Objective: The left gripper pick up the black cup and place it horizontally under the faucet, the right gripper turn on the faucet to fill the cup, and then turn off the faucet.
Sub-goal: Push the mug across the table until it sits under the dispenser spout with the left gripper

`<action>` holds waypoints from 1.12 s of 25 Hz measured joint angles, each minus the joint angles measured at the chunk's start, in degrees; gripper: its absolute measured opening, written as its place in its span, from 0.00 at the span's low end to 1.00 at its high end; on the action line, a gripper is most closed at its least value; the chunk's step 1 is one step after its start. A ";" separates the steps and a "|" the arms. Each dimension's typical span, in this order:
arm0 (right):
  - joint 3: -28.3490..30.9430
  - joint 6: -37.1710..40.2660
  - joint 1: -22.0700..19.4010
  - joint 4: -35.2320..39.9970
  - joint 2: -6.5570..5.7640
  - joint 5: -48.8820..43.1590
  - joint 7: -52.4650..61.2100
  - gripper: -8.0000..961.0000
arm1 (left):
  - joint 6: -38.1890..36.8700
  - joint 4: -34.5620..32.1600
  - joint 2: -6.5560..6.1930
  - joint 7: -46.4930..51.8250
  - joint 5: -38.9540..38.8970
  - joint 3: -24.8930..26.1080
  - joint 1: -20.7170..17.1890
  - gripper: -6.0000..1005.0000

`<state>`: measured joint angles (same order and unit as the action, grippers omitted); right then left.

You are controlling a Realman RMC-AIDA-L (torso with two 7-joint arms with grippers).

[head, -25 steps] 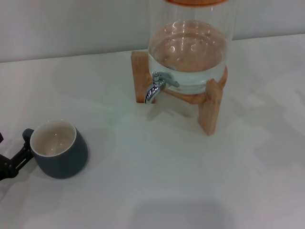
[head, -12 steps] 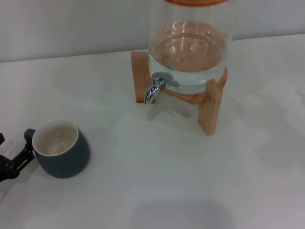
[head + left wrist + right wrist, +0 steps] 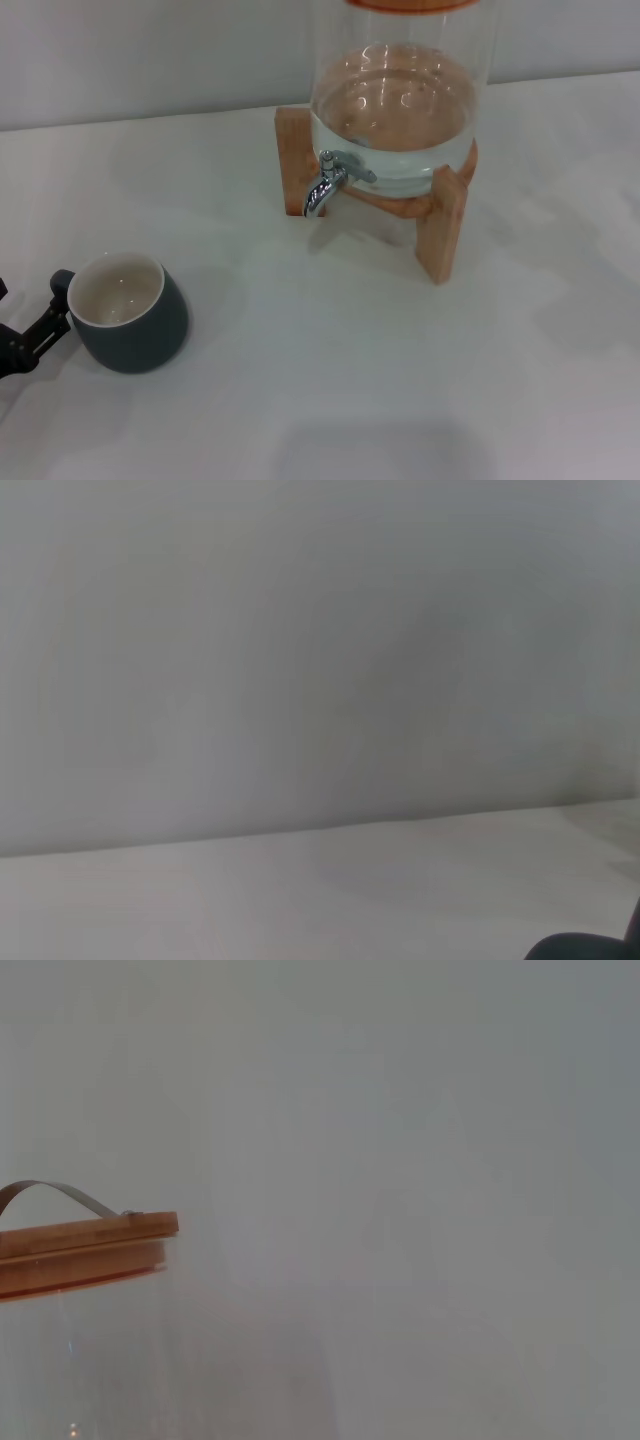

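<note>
The black cup (image 3: 135, 325) stands upright on the white table at the front left, its cream inside showing and its small loop handle turned to the left. My left gripper (image 3: 30, 300) is at the left edge of the head view, open. One black finger (image 3: 42, 325) reaches up to the cup's handle and the other only just shows at the frame edge. The chrome faucet (image 3: 325, 182) juts from the glass dispenser (image 3: 395, 110) at the back centre, spout pointing down. The right gripper is out of view.
The dispenser holds water and rests on a wooden stand (image 3: 440, 225). Its wooden lid with a metal handle shows in the right wrist view (image 3: 80, 1240). A grey wall (image 3: 150, 50) runs behind the table. A dark rounded edge shows in the left wrist view (image 3: 585, 947).
The cup has barely moved, with the left gripper's finger still at its handle. The faucet and dispenser have not moved.
</note>
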<state>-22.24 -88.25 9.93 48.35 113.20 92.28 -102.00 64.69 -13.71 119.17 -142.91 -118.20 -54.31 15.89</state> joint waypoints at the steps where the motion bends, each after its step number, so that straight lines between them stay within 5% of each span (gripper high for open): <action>1: 0.00 0.00 0.00 -0.01 0.00 0.00 0.01 0.63 | 0.00 0.00 0.00 0.00 0.00 0.00 0.04 0.76; 28: 0.00 0.00 -0.01 -0.19 0.00 0.01 -0.28 0.63 | -2.11 0.00 -0.07 0.38 -0.26 -0.13 2.23 0.74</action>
<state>-22.24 -88.24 9.92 48.16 113.20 92.28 -102.28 62.57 -13.71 119.11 -142.53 -118.45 -54.44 18.12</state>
